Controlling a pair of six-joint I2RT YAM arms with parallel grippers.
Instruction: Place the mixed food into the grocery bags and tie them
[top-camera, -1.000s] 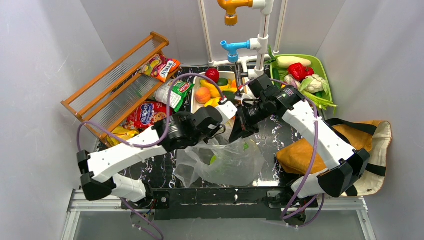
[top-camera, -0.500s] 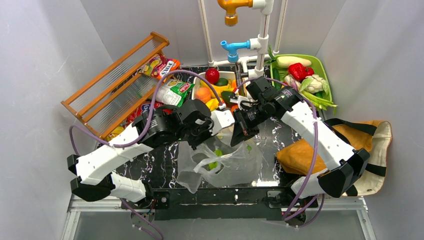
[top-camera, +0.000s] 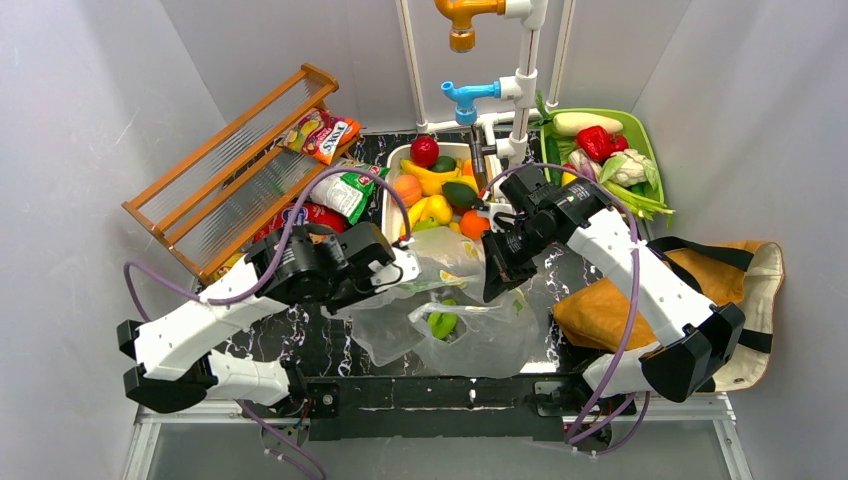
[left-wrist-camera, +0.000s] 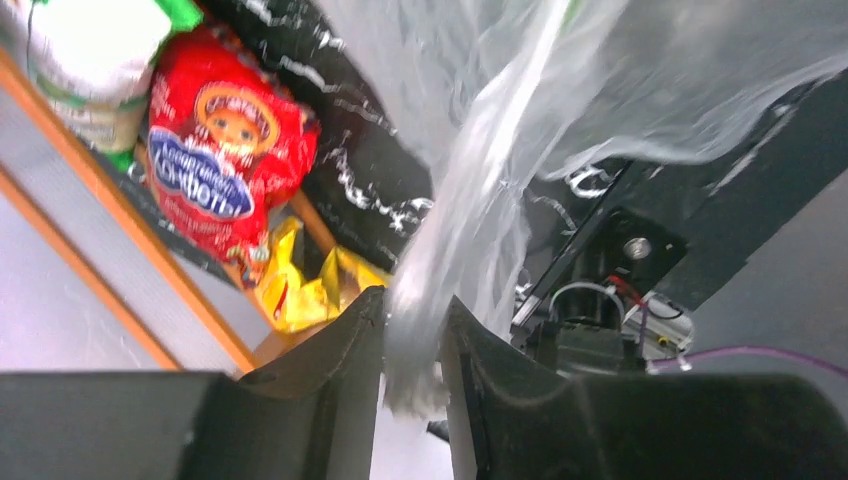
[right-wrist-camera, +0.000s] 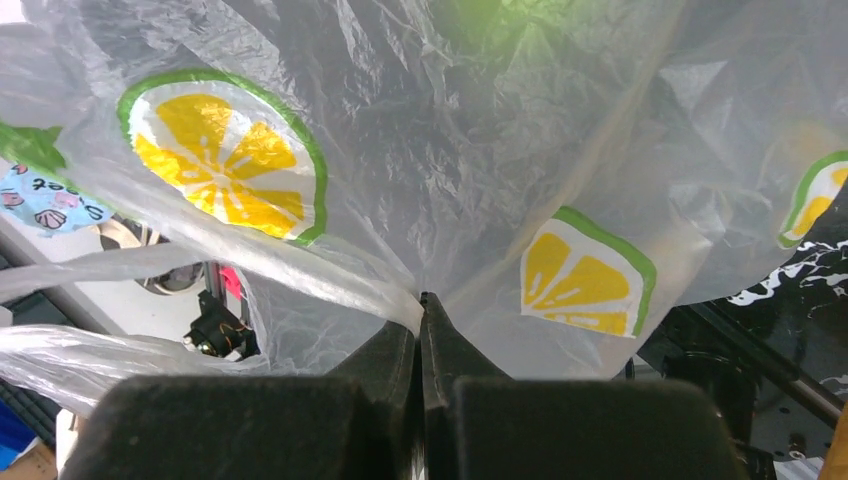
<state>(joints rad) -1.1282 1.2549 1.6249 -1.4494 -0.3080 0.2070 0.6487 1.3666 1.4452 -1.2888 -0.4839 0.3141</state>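
Since a second ago the left gripper (top-camera: 405, 268) has pulled back toward the wooden rack (top-camera: 230, 165), drawing a handle of the clear plastic bag (top-camera: 470, 335) out to the left, while the right gripper (top-camera: 497, 285) has dropped nearer the table. The bag lies between the two arms with a green piece (top-camera: 441, 322) inside.

The right jaws are pressed together on a fold of film. The left jaws stand slightly apart around a twisted strand; whether they clamp it I cannot tell. That strand runs from the left jaws rightward toward the right gripper — so a knot likely means crossing the two ends over the bag's mouth.
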